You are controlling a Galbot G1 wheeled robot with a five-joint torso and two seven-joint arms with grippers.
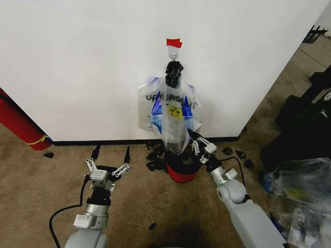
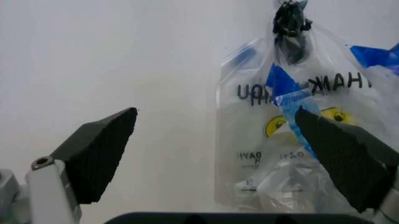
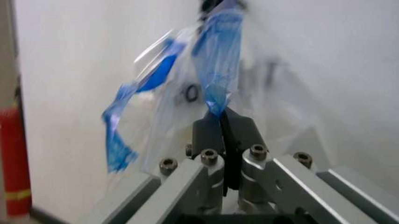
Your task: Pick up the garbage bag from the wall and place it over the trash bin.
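The garbage bag hangs against the wall from a small metal hook just below a piece of red tape. Crumpled black plastic is bunched at the top of the bundle of bags below the hook. One bag is drawn outward and down from the bundle, its lower end reaching toward the trash bin, which stands on the carpet at the foot of the wall directly beneath the hook.

The right gripper sits just beside the bin's rim, at the lower edge of the drawn-out bag. In the right wrist view its jaws are pressed together on a fold of the bag's blue-trimmed plastic.

The left gripper hovers over the carpet, well apart from the bin on the side toward the red cylinder, which stands upright beside the wall's edge. Its jaws stand wide apart and hold nothing. In the left wrist view the bag's lettering and yellow face show between the two fingertips.

Small black scraps lie on the carpet around the bin's base.
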